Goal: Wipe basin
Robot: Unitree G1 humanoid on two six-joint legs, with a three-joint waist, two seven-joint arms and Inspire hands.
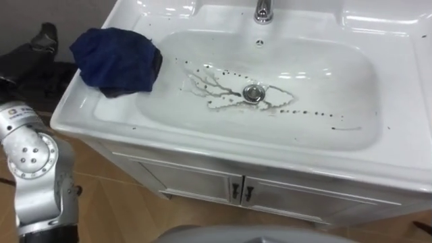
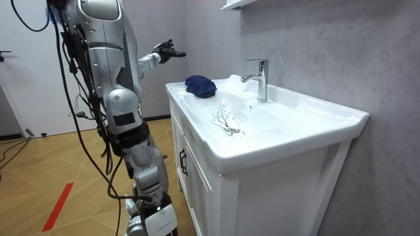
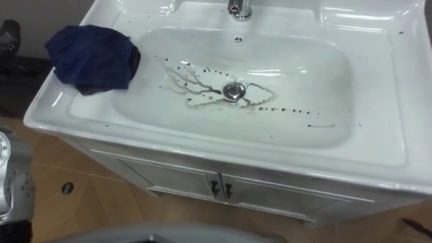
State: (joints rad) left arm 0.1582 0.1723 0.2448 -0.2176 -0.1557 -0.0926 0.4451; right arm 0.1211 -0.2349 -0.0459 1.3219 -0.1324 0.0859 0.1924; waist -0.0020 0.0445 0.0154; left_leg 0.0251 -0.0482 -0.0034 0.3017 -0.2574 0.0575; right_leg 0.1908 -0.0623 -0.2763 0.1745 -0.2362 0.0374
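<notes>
1. Basin [image 1: 324,74]: white, set in the white counter [image 1: 412,128] directly below my head camera. Its hollow is wet and glossy.
2. Drain [image 1: 253,93]: round metal, at the middle of the basin floor.
3. Dark streaks [image 1: 209,88]: thin branching lines of dirt to the left of the drain and touching it. A row of small specks trails off to its right, and more specks run toward the upper left.
4. Faucet [image 1: 262,10]: chrome, upright on the counter behind the basin, in line with the drain.
5. Cloth [image 1: 118,59]: dark blue and bunched. It lies on the counter's left end, with its right edge reaching the basin's left lip.
6. Left robot hand [image 2: 167,51]: raised in the air beyond the counter's left end, near the cloth but apart from it. The fingers are spread wide and straight and hold nothing.
7. Cabinet doors [image 1: 202,185]: white, under the counter, with two small dark handles [image 1: 235,191] where they meet.
8. Floor [image 1: 115,209]: wood-patterned. I stand on it in front of the cabinet.
</notes>
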